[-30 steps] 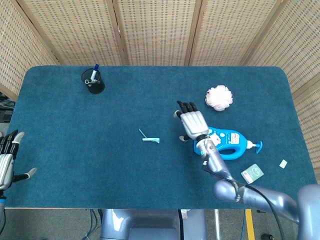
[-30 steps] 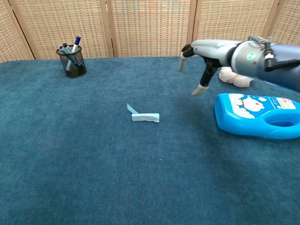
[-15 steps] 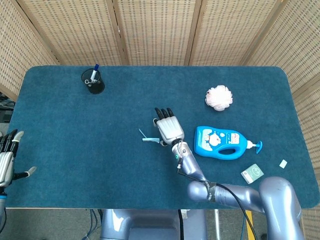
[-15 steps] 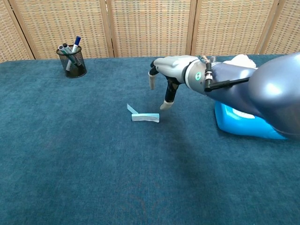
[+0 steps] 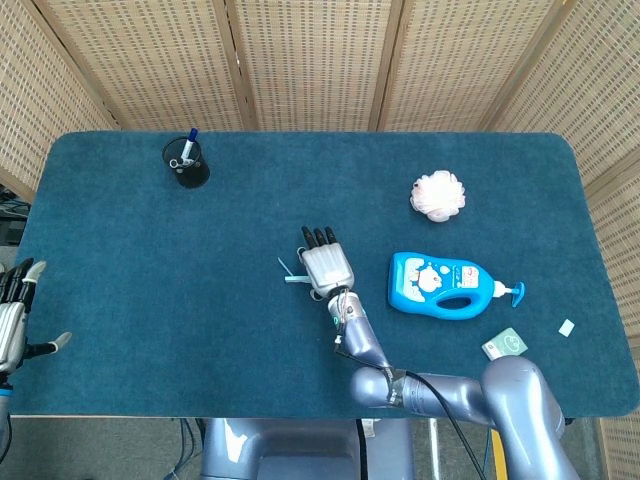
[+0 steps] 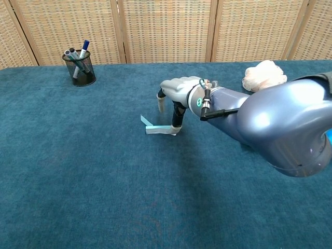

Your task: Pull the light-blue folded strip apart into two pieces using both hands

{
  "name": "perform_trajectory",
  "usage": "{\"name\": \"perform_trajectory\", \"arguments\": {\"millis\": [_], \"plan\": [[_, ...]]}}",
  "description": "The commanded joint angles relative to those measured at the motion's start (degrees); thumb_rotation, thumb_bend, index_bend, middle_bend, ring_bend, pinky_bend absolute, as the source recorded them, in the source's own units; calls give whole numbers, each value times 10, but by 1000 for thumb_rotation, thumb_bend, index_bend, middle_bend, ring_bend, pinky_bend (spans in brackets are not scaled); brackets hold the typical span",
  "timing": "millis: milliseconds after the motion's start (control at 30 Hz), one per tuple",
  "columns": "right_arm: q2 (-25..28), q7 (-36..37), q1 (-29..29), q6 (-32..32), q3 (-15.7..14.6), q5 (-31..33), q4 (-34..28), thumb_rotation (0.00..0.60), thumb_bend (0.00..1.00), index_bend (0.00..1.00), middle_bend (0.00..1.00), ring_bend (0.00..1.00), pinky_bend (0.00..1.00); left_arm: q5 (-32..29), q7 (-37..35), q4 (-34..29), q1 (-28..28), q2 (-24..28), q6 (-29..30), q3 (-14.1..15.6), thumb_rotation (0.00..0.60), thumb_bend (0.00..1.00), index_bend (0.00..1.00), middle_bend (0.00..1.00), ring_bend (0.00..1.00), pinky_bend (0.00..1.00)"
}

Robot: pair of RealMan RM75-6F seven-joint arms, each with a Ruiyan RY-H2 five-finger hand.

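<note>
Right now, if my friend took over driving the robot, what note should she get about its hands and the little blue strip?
Right hand: over the right end of the light-blue folded strip, a fingertip down at that end; not clear whether it grips yet.
Left hand: open at the table's left edge, far from the strip, holding nothing.
Strip: lying mid-table in one piece, one end sticking up.
Done: right hand has reached the strip.
Left: secure the right-hand grip, bring the left hand over to the other end, then pull the strip into two pieces.
</note>
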Motion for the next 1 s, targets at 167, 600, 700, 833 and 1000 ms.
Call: {"name": "perform_trajectory", "arguments": {"millis": [167,600,700,833,1000], "plan": [[-14,8,2,-10,-2,-4,23,600,234,381,0,0,14,-1,-10,1,1,4,-1,0,600,85,0,0,0,0],[-47,11,8,-33,-5,-2,88,600,296,406,0,0,14,-13,-18,8,-5,6,-15,-4,600,86,0,0,0,0],[-51,12,8,-39,-6,-4,100,600,328,417,0,0,14,-16,-18,7,-7,6,-18,-4,600,85,0,0,0,0],[-56,15,9,-46,-4,-8,111,600,377,463,4,0,14,-18,-17,8,-8,6,-20,-4,600,85,0,0,0,0],[-59,16,10,-50,-3,-16,117,600,405,506,16,0,14,-22,-15,9,-10,5,-23,-4,600,86,0,0,0,0]]}}
